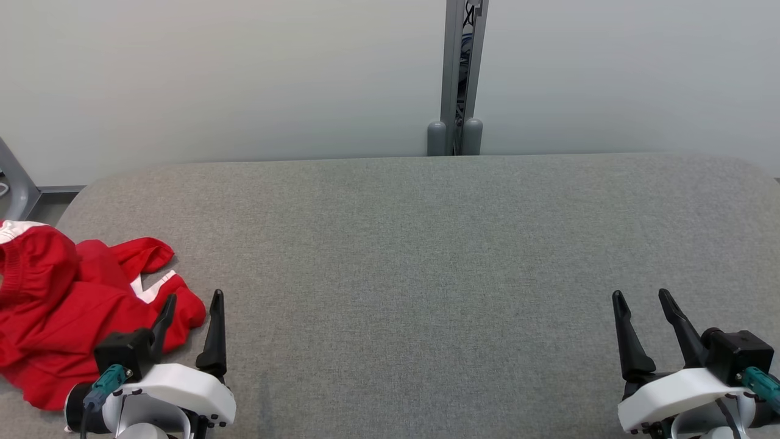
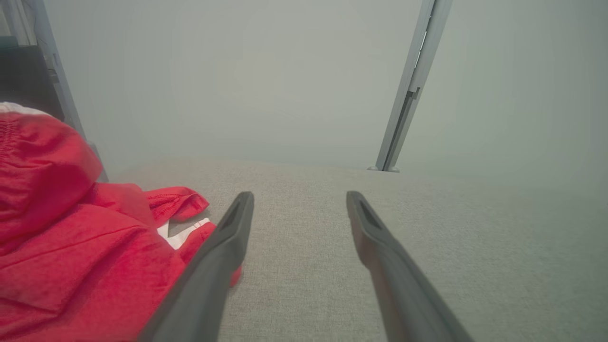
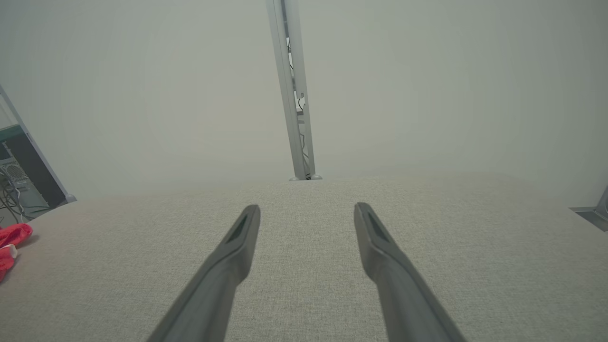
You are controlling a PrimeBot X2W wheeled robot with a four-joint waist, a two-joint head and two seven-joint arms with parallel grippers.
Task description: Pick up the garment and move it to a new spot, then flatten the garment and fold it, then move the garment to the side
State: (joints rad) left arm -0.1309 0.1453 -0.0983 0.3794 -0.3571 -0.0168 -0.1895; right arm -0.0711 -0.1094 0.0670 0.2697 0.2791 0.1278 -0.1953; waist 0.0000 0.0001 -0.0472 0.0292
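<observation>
- A pale, plain wall point(image 1: 244, 73) stands behind the whole work area.
- A table point(image 1: 426, 256) covered in grey woven cloth, with rounded far corners, runs across the head view from side to side.
- The garment point(image 1: 55, 299) is red with white trim. It lies crumpled in a heap at the table's left end, close to the near edge, and part of it runs out of the head view on the left. A folded red hem and a strip of white show on the side that faces the middle of the table.
- A grey metal post point(image 1: 460, 61) rises against the wall just behind the middle of the table's far edge.
- The left gripper point(image 1: 194, 296) sits low at the near left, just beside the garment, with its fingers spread wide and nothing between them. Its outer finger point(image 2: 223, 256) crosses the edge of the red cloth in the left wrist view; whether it touches the cloth cannot be told. The inner finger is over bare table.
- The right gripper point(image 1: 641, 295) sits at the near right, well apart from the garment, with its fingers also spread wide and empty over bare table.
- A slanted grey metal leg point(image 1: 15, 183) shows beyond the table's left end.
</observation>
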